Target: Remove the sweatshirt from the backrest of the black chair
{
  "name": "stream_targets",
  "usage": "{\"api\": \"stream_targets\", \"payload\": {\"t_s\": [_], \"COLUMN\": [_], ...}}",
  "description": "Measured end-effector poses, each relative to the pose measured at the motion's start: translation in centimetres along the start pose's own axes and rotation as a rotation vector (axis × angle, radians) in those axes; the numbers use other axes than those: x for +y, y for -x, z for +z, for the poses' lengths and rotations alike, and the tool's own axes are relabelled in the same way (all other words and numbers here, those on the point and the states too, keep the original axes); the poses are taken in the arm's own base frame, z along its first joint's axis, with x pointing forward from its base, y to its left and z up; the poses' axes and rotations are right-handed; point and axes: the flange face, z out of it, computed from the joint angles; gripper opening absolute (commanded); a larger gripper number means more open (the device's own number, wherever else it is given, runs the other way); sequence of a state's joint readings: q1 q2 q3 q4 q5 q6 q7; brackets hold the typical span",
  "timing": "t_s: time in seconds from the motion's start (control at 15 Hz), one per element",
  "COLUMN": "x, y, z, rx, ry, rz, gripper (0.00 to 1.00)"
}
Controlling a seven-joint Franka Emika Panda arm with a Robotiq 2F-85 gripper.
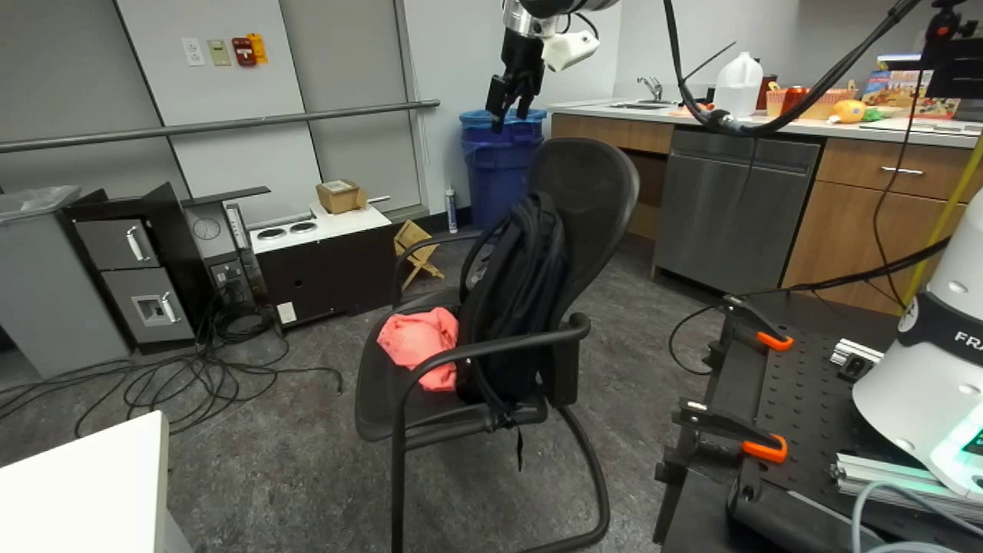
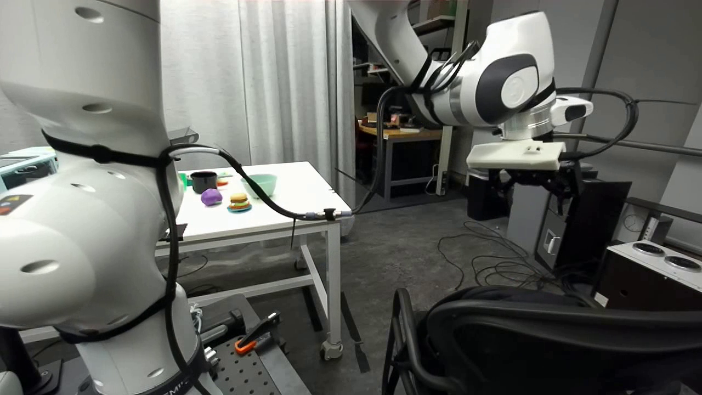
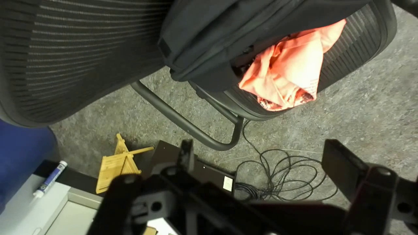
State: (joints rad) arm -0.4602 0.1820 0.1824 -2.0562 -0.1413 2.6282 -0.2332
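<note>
The coral-red sweatshirt [image 1: 418,338] lies crumpled on the seat of the black chair [image 1: 380,403], not on the backrest [image 1: 587,196]. It also shows in the wrist view [image 3: 294,68], partly covered by a black backpack. In an exterior view only the backrest [image 2: 548,351] and an armrest show, and the sweatshirt is hidden. My gripper [image 1: 511,115] is held in the air, higher than the top of the backrest and apart from it. Its fingers are spread wide with nothing between them in the wrist view [image 3: 258,147]. It also shows in an exterior view [image 2: 535,197].
The black backpack [image 1: 518,299] leans on the backrest, beside the sweatshirt. Curved armrests [image 1: 499,346] flank the seat. A blue bin [image 1: 499,169] stands behind the chair. Loose cables [image 1: 223,376] lie on the floor. A white table [image 2: 285,203] holds toys and a bowl.
</note>
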Motion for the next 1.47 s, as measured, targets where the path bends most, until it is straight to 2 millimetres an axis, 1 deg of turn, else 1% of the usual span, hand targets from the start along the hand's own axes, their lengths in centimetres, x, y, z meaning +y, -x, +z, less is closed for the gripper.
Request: {"api": "stream_targets", "payload": {"t_s": [0.2, 0.33, 0.47, 0.8, 1.13, 1.47], "x": [2.2, 2.8, 2.9, 2.6, 3.6, 3.5], "y": [-1.1, -1.6, -1.7, -1.5, -0.2, -0.1], "z": [-3.3, -4.9, -5.7, -6.2, -6.4, -6.5], "rx": [-0.046, -0.05, -0.049, -0.048, -0.063, -0.064], "ry": [-0.015, -0.021, -0.027, -0.031, -0.025, -0.026], "rz": [0.047, 0.069, 0.08, 0.085, 0.107, 0.107], "gripper": [1.0, 1.0, 1.0, 1.0, 1.0, 1.0]}}
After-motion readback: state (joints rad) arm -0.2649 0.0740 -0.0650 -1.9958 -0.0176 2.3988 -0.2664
